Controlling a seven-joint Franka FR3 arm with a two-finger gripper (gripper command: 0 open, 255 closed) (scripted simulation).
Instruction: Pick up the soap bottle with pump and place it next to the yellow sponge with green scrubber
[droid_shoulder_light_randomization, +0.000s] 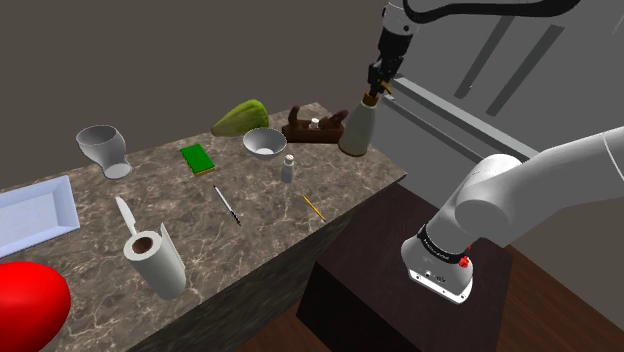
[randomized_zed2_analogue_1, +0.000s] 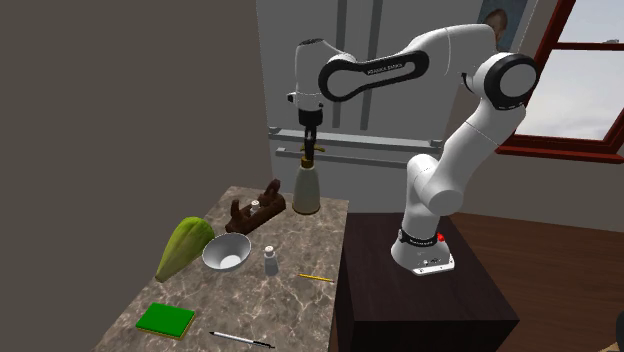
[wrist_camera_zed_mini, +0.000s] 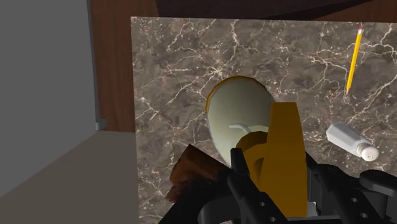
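The white arm (randomized_zed2_analogue_1: 455, 150) arches high from its stand, wrist pointing straight down over the far corner of the marble counter (droid_shoulder_light_randomization: 260, 240). The pale soap bottle (droid_shoulder_light_randomization: 358, 128) stands upright there, well apart from the green-topped sponge (droid_shoulder_light_randomization: 198, 158). The gripper (droid_shoulder_light_randomization: 376, 92) is closed narrowly, clasping the bottle's golden pump (wrist_camera_zed_mini: 280, 153).

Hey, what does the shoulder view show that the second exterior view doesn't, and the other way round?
Shoulder view extras: a paper towel roll, a grey goblet, a white tray and a red object. Second exterior view extras: a window with a reddish frame. Shared: the soap bottle standing on the counter with the end effector clasping its pump, the green sponge, bowl, shaker, pen and pencil.
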